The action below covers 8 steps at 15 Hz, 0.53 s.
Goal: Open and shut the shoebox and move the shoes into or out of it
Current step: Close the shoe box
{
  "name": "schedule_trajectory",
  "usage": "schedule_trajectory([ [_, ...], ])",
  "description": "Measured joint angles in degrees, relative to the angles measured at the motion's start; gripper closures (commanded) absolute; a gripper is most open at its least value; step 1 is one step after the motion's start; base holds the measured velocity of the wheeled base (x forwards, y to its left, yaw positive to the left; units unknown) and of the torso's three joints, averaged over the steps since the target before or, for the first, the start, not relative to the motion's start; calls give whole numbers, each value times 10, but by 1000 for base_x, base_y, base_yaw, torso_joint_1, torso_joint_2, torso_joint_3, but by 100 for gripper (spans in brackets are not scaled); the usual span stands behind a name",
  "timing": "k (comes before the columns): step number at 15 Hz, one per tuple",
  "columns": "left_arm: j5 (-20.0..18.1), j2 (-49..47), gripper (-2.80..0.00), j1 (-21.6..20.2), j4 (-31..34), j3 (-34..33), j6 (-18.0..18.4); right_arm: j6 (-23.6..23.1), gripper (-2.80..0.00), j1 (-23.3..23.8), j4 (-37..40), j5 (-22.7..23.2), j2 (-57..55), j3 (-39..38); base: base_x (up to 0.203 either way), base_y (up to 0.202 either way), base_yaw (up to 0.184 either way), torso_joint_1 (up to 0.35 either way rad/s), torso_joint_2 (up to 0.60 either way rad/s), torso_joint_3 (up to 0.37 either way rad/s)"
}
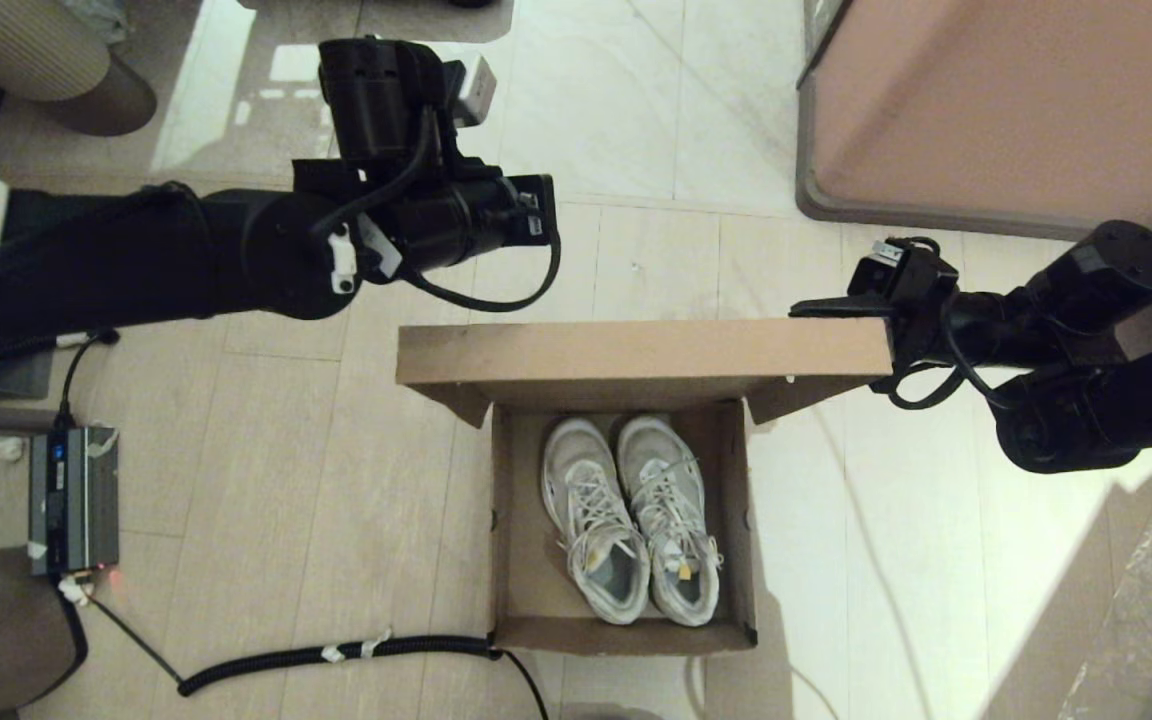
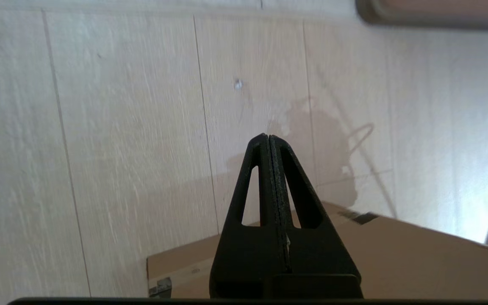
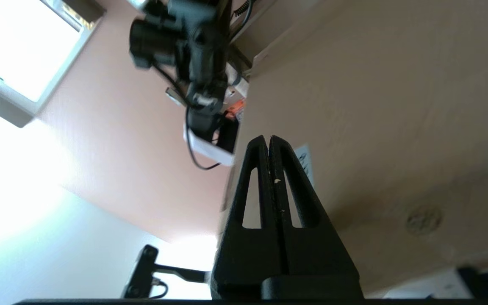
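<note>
The brown shoebox (image 1: 626, 633) stands open on the floor, its hinged lid (image 1: 636, 355) raised at the far side. Inside lie the two white sneakers (image 1: 596, 520) (image 1: 674, 520) side by side, toes toward the lid. My right gripper (image 1: 801, 310) (image 3: 268, 140) is shut, empty, and lies against the lid's far face by its upper right corner; the lid (image 3: 375, 106) and its white label (image 3: 305, 163) fill the right part of the right wrist view. My left gripper (image 1: 546, 215) (image 2: 268, 137) is shut, empty, and hovers above and beyond the lid's left part (image 2: 417, 262), apart from it.
A large pinkish-brown cabinet (image 1: 1016, 110) stands at the far right. A grey power unit (image 1: 73, 500) sits on the left, and a black corrugated cable (image 1: 336, 655) runs to the box's near left corner. A ribbed round object (image 1: 36, 60) is at the far left.
</note>
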<state>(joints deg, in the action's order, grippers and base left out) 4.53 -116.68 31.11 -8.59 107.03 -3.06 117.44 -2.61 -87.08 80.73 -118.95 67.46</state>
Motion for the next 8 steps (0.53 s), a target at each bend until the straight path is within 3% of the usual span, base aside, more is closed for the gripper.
schedule_trajectory([
  [4,1,7,0,2,21,-32,1,-3,0,0,-1,-1,43,-75,0,0,0,0,0,0],
  [8,2,71,0,11,39,-188,17,-18,0,0,-1,-12,82,-131,0,0,0,0,0,0],
])
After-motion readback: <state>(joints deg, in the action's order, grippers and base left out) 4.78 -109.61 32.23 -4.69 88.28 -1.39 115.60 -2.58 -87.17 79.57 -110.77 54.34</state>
